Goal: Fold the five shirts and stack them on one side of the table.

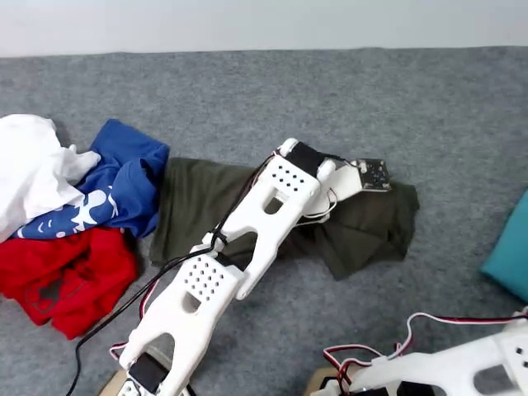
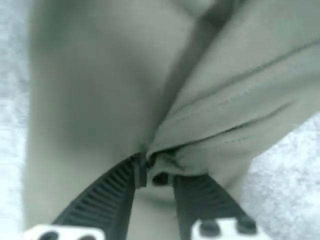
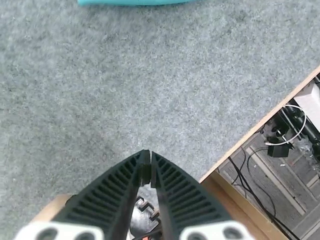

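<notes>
Because the left pincer point(image 2: 152, 170) is slightly open around a bunched fold of the olive shirt point(image 1: 198, 206), the next move likely turns on how the rest of that shirt lies from that fold. In the high view the shirt sprawls mid-bench, its long axis running side to side. The left arm point(image 1: 247, 223) reaches over it to the right-hand half, so most of the cloth stretches away toward the left side of the bench point(image 1: 330, 91). Carrying the bunched fold along that axis, toward the far left end, looks like the way to double the shirt over.

At that left side, just beside the olive shirt, 3 unfolded shirts lie heaped: a blue shirt point(image 1: 124, 186) touching its left end, a white shirt point(image 1: 29, 165) behind, and a red shirt point(image 1: 66, 268) nearer the arms. A teal shirt point(image 1: 511, 252) sits at the right edge, well apart.

The right pincer point(image 3: 146, 167) is clenched on nothing, over bare grey surface near the bench's front edge. That leaves the left arm plainly the nearer 1 for this fold.
</notes>
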